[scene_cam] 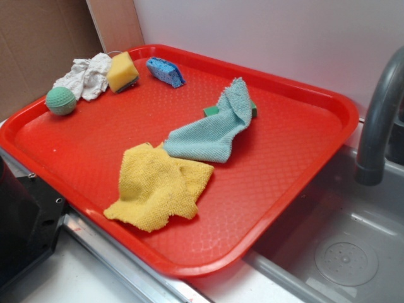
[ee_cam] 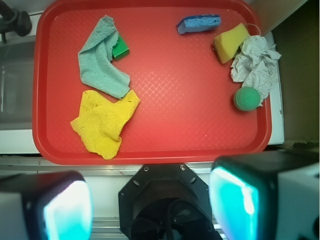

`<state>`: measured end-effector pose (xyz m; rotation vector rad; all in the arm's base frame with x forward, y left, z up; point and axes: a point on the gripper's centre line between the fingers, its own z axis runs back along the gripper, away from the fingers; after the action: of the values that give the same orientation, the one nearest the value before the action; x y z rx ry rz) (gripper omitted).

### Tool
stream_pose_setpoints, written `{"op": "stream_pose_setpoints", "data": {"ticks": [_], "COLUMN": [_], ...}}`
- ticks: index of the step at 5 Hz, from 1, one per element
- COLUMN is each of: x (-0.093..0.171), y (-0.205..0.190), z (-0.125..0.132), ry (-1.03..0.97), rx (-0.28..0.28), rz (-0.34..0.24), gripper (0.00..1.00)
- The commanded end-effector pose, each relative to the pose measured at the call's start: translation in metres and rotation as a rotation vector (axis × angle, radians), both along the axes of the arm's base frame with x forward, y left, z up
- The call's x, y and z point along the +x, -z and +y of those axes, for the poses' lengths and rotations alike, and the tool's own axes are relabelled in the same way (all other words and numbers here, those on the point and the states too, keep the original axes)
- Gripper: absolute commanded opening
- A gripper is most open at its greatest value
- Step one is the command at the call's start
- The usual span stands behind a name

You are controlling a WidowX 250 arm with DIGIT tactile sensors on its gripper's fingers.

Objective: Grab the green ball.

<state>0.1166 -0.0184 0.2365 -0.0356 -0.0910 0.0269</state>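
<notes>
The green ball [scene_cam: 61,100] is a small teal-green knitted ball at the far left corner of the red tray [scene_cam: 303,164], next to a crumpled white cloth [scene_cam: 85,77]. In the wrist view the ball [ee_cam: 246,98] lies near the tray's right rim [ee_cam: 150,156], below the white cloth [ee_cam: 256,64]. My gripper [ee_cam: 150,205] is open and empty, high above the counter at the tray's near edge, far from the ball. Its two pads [ee_cam: 67,210] glow cyan. The gripper does not show in the exterior view.
On the tray lie a yellow sponge [scene_cam: 122,71], a blue sponge [scene_cam: 165,71], a teal-green woven cloth [scene_cam: 211,126] draped over a green sponge block [scene_cam: 211,111], and a yellow cloth [scene_cam: 158,186]. A grey faucet [scene_cam: 379,120] and sink [scene_cam: 341,252] stand right.
</notes>
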Motion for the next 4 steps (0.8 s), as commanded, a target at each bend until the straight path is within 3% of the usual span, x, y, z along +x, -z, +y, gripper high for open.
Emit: {"op": "stream_pose_setpoints", "data": {"ticks": [1, 2, 3, 4], "x": [0.000, 0.018, 0.020, 0.023], "y": [0.000, 0.034, 0.050, 0.074], "z": [0.000, 0.050, 0.103, 0.132], "ry": [0.000, -0.248, -0.510, -0.677], "rx": [0.000, 0.107, 0.210, 0.228], "rz": [0.000, 0.052, -0.038, -0.094], "gripper": [1.00, 1.00, 1.00, 1.00]}}
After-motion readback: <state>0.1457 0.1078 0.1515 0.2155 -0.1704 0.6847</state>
